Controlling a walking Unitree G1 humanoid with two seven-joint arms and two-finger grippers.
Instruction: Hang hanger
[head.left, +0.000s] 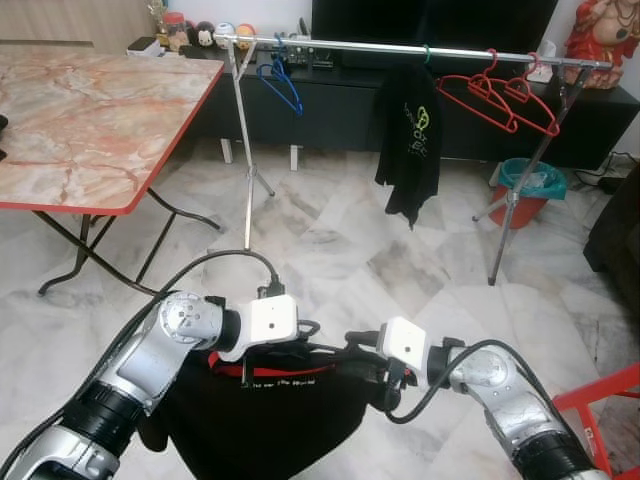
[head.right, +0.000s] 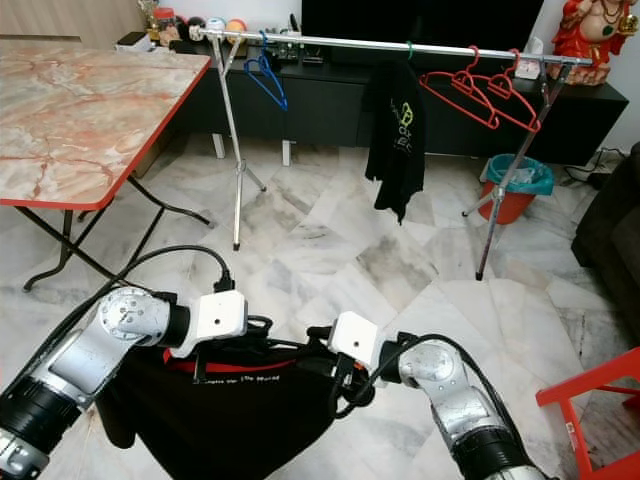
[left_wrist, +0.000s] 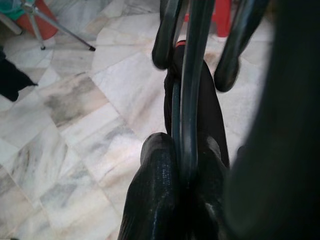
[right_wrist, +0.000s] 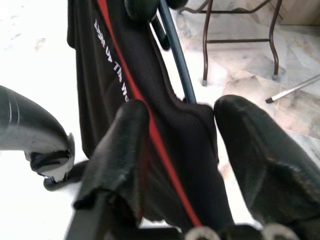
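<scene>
Both eye views look forward and down from the head, across the two arms to the marble floor (head.left: 340, 250), with the rail (head.left: 400, 47) far off at the top; they share nearly the whole scene, the right eye's picture shifted slightly sideways. The left wrist view looks along its fingers (left_wrist: 155, 190), very close, down to the floor. The right wrist view looks along its fingers (right_wrist: 125, 150), very close on the black shirt (right_wrist: 170, 135), toward table legs (right_wrist: 240, 40).
</scene>
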